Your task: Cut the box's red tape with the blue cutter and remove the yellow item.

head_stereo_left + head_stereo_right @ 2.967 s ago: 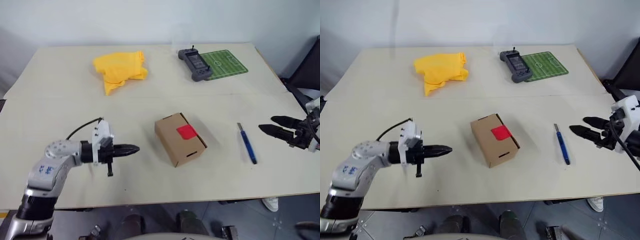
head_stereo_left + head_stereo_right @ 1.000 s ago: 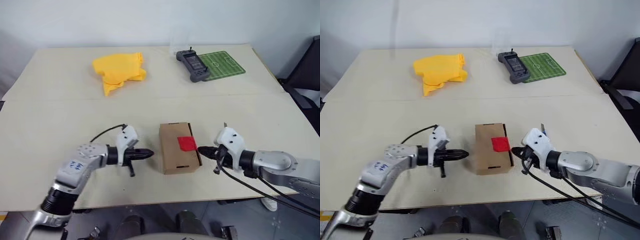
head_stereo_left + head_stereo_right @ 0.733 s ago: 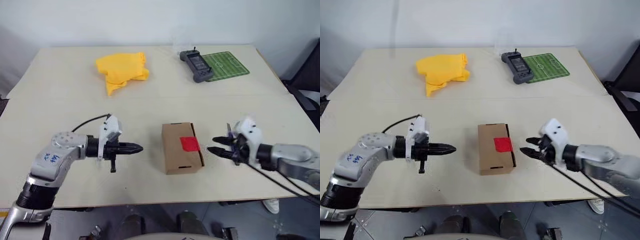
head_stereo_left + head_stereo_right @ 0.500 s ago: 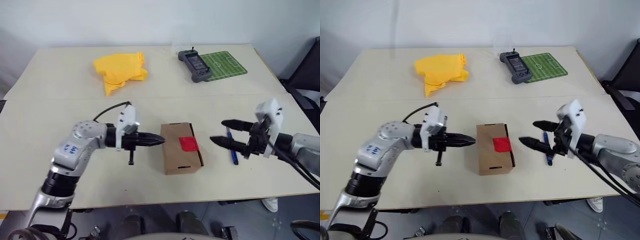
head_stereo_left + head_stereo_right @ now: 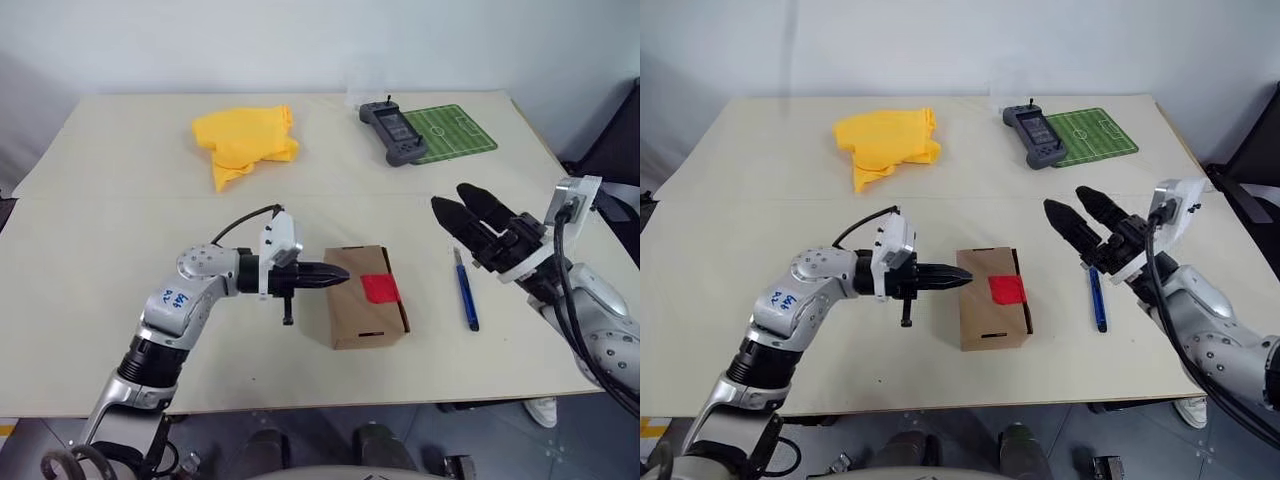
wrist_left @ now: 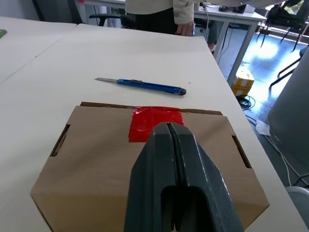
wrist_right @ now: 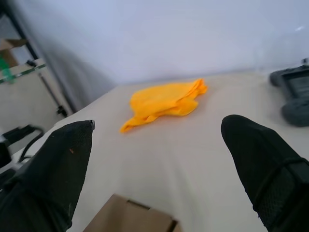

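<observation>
Head view, box (image 5: pixel 362 305): lies closed at the middle of the frame on the bench (image 5: pixel 120 230), red tape (image 5: pixel 379 289) on its top right edge.
Head view, cutter (image 5: pixel 466 295): flat on the bench, just right of the box.
Head view, left gripper (image 5: pixel 338 279): jaws clenched, tip at the box's left edge.
Head view, right gripper (image 5: pixel 455 204): raised at the right of the frame, jaws spread wide, holding nothing.
Head view, cloth (image 5: pixel 244 141): yellow, upper left.
Left wrist view: shut jaws over the box top, tape and cutter beyond.
Right wrist view: wide jaws, cloth between them, box corner low.
</observation>
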Controlling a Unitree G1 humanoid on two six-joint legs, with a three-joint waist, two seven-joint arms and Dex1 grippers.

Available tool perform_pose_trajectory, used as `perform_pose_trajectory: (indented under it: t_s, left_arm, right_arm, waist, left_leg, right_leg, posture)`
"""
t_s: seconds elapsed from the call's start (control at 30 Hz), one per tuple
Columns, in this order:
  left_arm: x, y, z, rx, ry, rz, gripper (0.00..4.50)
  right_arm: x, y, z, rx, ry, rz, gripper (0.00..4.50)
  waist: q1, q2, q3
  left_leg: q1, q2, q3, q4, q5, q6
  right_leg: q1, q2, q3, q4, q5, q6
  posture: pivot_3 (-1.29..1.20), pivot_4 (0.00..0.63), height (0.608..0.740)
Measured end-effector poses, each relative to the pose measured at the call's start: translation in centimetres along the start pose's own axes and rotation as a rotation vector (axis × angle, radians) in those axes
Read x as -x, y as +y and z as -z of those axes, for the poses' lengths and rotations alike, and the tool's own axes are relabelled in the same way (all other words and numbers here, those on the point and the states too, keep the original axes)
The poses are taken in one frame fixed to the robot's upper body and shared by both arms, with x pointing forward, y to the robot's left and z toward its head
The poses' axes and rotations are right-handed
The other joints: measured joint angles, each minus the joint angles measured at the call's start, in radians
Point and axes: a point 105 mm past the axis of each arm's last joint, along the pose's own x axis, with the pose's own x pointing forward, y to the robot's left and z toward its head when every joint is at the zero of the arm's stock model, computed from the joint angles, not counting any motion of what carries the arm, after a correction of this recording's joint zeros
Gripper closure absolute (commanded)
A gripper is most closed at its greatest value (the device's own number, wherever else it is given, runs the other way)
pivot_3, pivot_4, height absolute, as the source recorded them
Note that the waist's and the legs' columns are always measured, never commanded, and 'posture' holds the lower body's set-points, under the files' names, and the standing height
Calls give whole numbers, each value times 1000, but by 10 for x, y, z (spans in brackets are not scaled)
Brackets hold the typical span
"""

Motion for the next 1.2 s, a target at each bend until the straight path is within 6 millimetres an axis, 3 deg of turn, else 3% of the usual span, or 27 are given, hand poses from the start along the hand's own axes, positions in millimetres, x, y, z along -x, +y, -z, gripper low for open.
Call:
perform_pose_trajectory:
  t_s: [0.23, 0.4, 0.5, 0.67, 0.8, 0.97, 1.2]
  left_arm:
    - [4, 0, 0, -7, 10, 4, 4500]
    - [5, 1, -1, -31, 23, 6, 4500]
    - [5, 2, -2, -64, 55, 13, 4500]
    - [1, 0, 4, -60, 92, 17, 4500]
    - [-8, -1, 10, -71, 132, 14, 4500]
    - [-14, 1, 9, -85, 139, 1, 4500]
    - [-21, 2, 12, -114, 179, 9, 4500]
  right_arm:
    - [1, 5, 9, -33, 50, -52, 26]
    - [-11, 4, 1, 22, 111, -85, 26]
    - [-13, 1, 4, 42, 279, -78, 26]
    - [10, -7, 3, -14, 570, 55, 26]
    - [20, 2, 20, -60, 825, 85, 26]
    - [24, 5, 41, -86, 993, 96, 26]
    - [24, -2, 59, -122, 1038, 149, 26]
  waist:
    - [-2, 0, 0]
    - [-4, 0, 0]
    - [-3, 0, 0]
    - [4, 0, 0]
    - [3, 0, 1]
    - [5, 0, 1]
    - [10, 0, 0]
  left_leg:
    - [0, 0, 0, 1, 0, 0]
    - [0, 0, 1, 1, 0, 0]
    - [0, 1, 1, 1, 0, 0]
    - [-6, 0, 0, 2, -1, 1]
    - [-6, 0, 0, 0, -1, 1]
    - [-7, 0, 1, 1, -2, 2]
    - [-10, 0, 1, 5, -3, 4]
  right_leg:
    - [0, 0, 0, 0, 0, 0]
    - [-1, 1, 1, 1, 0, 0]
    - [-2, 0, 0, 1, 0, 0]
    - [-6, -3, -1, -1, 0, 0]
    - [-5, -2, -1, -4, 0, 0]
    - [-6, -2, -1, -4, 0, 0]
    - [-7, -1, -2, 4, 0, 1]
  posture:
    - [0, 150, 740]
    - [0, 150, 740]
    - [0, 150, 740]
    - [0, 150, 740]
    - [0, 150, 740]
    - [0, 150, 740]
    - [0, 150, 740]
